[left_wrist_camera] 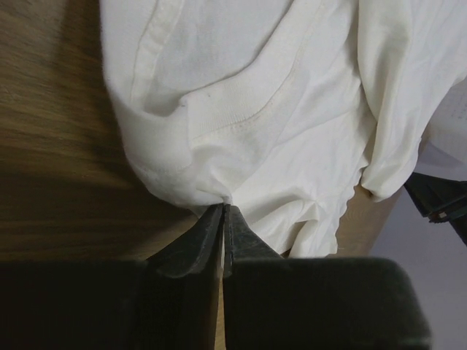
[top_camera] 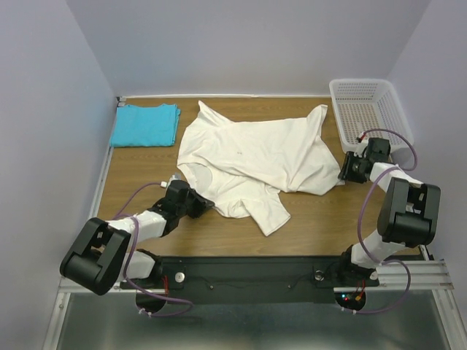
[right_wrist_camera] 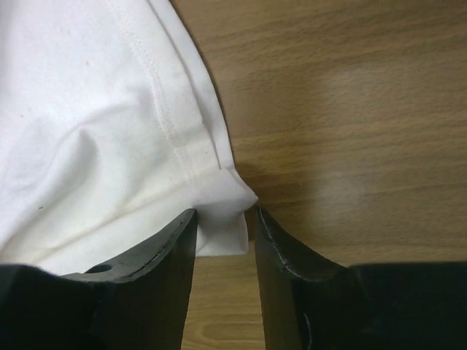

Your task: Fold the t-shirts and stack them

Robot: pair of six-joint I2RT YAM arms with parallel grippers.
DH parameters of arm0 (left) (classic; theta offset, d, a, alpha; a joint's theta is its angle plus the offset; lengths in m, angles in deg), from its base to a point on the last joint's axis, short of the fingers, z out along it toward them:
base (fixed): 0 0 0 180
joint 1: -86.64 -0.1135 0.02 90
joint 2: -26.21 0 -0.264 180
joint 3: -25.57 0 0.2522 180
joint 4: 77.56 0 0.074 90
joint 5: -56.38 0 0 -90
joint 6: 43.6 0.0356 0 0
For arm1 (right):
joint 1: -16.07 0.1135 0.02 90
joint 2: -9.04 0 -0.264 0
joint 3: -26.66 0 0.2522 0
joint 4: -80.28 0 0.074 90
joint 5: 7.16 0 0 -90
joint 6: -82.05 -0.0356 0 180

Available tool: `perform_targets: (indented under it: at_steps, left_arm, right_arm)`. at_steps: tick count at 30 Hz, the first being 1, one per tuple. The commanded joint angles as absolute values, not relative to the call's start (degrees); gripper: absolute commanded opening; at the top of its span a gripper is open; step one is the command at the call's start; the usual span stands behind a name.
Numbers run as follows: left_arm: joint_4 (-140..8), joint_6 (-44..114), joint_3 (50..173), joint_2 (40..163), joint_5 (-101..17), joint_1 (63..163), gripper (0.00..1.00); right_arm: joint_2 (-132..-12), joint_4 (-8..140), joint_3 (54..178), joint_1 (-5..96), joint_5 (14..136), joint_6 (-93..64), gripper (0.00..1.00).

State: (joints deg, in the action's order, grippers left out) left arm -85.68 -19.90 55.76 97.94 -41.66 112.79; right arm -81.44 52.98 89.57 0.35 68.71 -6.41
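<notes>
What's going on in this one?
Both arms are working on the cream-white t-shirt, which lies crumpled in the middle of the table. The left gripper is pinched shut on a bunched edge at the shirt's near left side. The right gripper straddles a hemmed corner at the shirt's right side, jaws apart, not yet clamped. The turquoise t-shirt lies folded at the far left corner; a white basket sits far right.

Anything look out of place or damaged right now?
Only the cream-white t-shirt: it lies crumpled and skewed mid-table, edges folded over. The turquoise t-shirt sits folded far left; the mesh basket stands upright. Nothing spilled or damaged.
</notes>
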Motion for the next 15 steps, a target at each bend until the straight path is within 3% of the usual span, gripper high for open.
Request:
perform_targets:
  at_steps: [1, 2, 3, 5, 15]
  left_arm:
    - [-86.47, -18.38, 54.80, 96.53, -40.57, 113.01, 0.06]
    - [-85.95, -18.20, 54.89, 96.09, -40.22, 113.09, 0.01]
    - [-84.55, -17.50, 54.89, 95.57, -39.95, 113.09, 0.00]
    - [-82.70, -16.88, 54.98, 93.46, -38.90, 113.01, 0.00]
    - [-59.01, -12.58, 57.87, 75.01, -32.24, 112.13, 0.00]
  right_arm:
    - [-83.33, 57.55, 92.37, -0.01, 68.25, -7.77, 0.34]
    - [-83.68, 57.55, 92.54, -0.01, 67.99, -7.77, 0.27]
    - [-83.77, 57.55, 92.63, 0.08, 67.72, -7.77, 0.14]
    - [-82.20, 57.64, 92.19, -0.01, 68.33, -7.51, 0.01]
    - [-63.15, 52.20, 87.27, -0.27, 73.61, -0.23, 0.01]
